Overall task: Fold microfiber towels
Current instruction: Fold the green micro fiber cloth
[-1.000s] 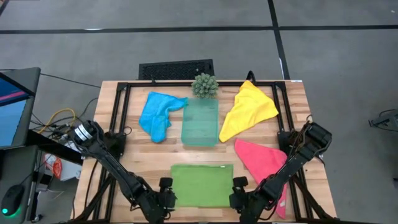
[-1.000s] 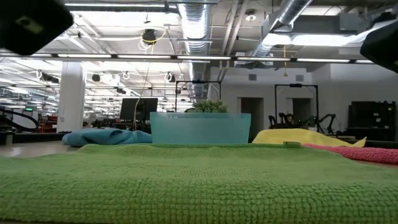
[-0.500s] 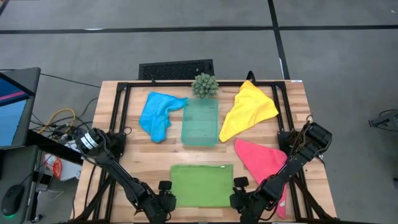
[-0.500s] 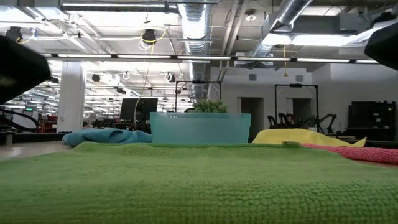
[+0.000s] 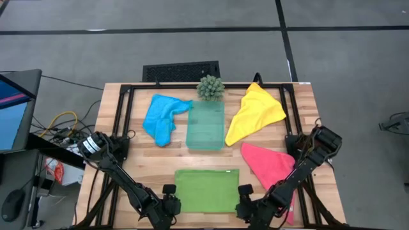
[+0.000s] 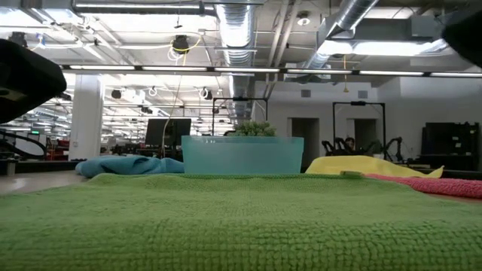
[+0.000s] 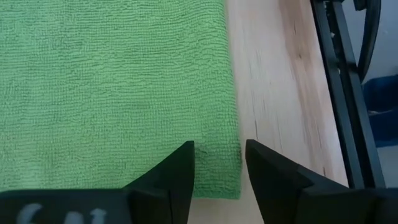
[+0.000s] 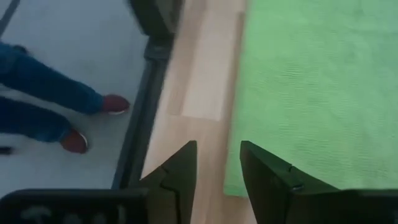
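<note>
Left gripper has come down since earlier; right barely shifted. Left gripper (image 7: 219, 163) and right gripper (image 8: 217, 163), fingers spread, hover over near corners of lime green towel (image 5: 206, 190), lying flat just before teal tray (image 5: 206, 126).

Wooden desk (image 5: 137, 156) with a black frame on top. Translucent teal tray (image 5: 206, 126) sits mid-desk; small spiky green plant (image 5: 210, 87) just beyond its far end. Black floor grate (image 5: 181, 71) past the far edge. Monitor (image 5: 14, 108) and cable tangle (image 5: 59, 121) off to the left. Person's legs in jeans and red shoes (image 8: 74, 121) stand on the floor beside the desk.
</note>
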`<state>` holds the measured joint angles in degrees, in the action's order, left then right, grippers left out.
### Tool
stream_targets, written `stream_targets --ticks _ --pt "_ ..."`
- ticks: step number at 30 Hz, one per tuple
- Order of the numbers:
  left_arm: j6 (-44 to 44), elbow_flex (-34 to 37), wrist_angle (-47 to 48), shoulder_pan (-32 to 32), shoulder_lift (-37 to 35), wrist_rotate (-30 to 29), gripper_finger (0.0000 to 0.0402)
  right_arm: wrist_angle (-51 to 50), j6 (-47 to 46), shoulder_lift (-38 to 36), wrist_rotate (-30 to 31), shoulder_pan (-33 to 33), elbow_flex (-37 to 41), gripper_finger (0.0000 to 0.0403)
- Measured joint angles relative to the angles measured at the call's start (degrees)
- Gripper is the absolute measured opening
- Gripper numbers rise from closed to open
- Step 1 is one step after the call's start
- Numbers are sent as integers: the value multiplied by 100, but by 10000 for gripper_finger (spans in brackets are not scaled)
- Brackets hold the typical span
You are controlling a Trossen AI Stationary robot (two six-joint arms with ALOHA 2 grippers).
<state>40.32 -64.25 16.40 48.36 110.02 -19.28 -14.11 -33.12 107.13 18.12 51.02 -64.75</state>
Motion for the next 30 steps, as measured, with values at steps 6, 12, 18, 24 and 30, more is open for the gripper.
stream_targets --ticks 6,12,18,24,30 --pt "-4 0 16 -13 0 -109 136 -51 14 334 -29 38 4 164" --pt "-12 2 61 -13 -2 -170 136 2 -443 634 -72 26 -9 160" --pt "-238 2 104 -13 1 -188 136 -22 -639 632 -86 24 -11 159" --pt "-285 0 81 -15 129 -66 118 -63 -841 632 -86 24 -11 148" --pt "-300 -80 683 -32 -257 173 113 -72 -846 632 -80 22 -11 137"
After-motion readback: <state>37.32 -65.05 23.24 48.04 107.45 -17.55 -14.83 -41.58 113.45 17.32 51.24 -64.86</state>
